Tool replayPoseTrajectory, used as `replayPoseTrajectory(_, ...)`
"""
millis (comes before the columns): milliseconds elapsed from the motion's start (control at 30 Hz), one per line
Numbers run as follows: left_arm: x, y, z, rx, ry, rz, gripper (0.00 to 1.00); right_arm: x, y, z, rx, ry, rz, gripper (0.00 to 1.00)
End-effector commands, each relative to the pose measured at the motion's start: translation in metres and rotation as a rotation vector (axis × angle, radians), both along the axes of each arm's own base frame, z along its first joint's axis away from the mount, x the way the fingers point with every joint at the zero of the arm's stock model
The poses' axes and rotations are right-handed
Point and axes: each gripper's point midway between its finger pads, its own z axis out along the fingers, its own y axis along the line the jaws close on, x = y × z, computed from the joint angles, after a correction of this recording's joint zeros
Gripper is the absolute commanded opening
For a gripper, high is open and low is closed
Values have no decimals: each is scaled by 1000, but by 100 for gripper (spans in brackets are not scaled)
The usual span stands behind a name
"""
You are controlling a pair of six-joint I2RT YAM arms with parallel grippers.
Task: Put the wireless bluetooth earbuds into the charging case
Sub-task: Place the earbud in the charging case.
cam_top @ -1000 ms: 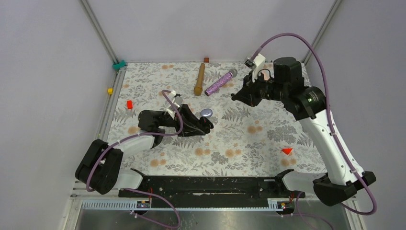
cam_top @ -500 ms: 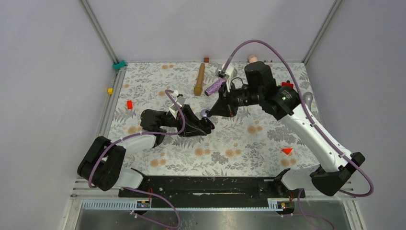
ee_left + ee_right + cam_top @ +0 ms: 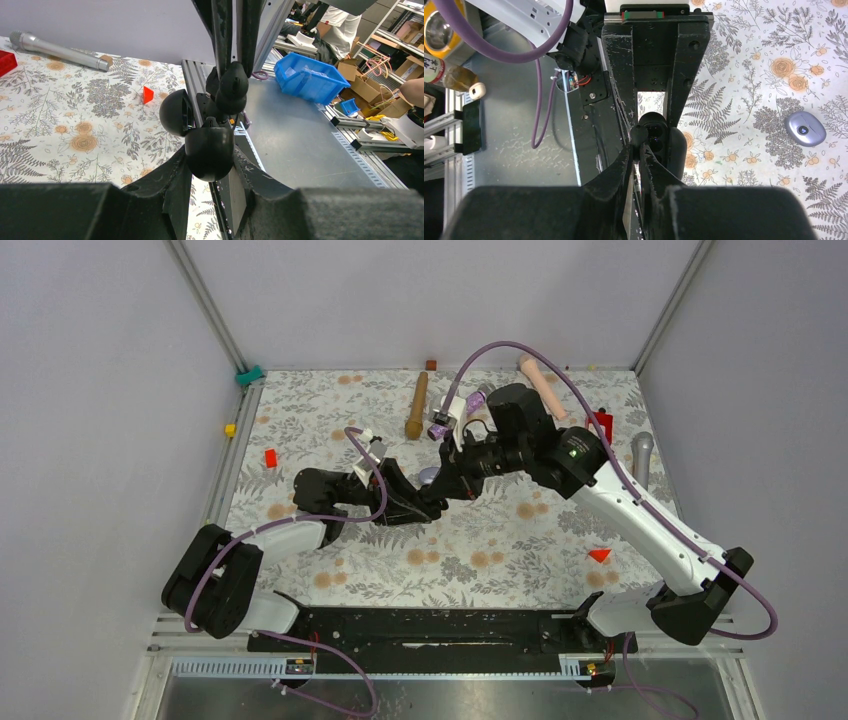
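My left gripper (image 3: 210, 161) is shut on the black charging case (image 3: 209, 150), held off the table with its lid (image 3: 175, 112) swung open. In the right wrist view my right gripper (image 3: 639, 145) is shut on a tiny black earbud (image 3: 639, 133), right at the case's open mouth (image 3: 659, 137). From the left wrist view the bud (image 3: 234, 82) hangs between the right fingers (image 3: 221, 30), just above the case. Seen from above, the two grippers (image 3: 432, 502) (image 3: 446, 490) meet tip to tip at mid-table. Whether the bud touches its seat I cannot tell.
A lilac-grey closed case (image 3: 805, 128) lies on the floral cloth beside the grippers. Microphones lie at the back and right: wooden (image 3: 417, 405), pink (image 3: 540, 383), grey (image 3: 642, 455). Small red pieces (image 3: 270, 457) (image 3: 599, 554) and a yellow block (image 3: 230, 429) sit near the edges.
The right arm has moved a short way down and left to the left gripper, bringing the earbud to the open case. The left arm has barely moved.
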Motion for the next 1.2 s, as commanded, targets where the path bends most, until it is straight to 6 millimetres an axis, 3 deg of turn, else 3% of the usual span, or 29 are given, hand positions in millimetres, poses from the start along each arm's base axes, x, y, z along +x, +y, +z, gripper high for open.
replayPoseTrajectory(0, -2, -1, 14, -37, -77, -9, 0, 0, 0, -9, -42, -58, 11, 12)
replayPoseTrajectory(600, -3, 0, 16, -41, -87, -10, 0, 3, 2, -25, -112, -96, 6, 12)
replayPoseTrajectory(1167, -3, 0, 17, -42, -86, -10, 0, 1, 11, -26, -124, -97, 16, 13)
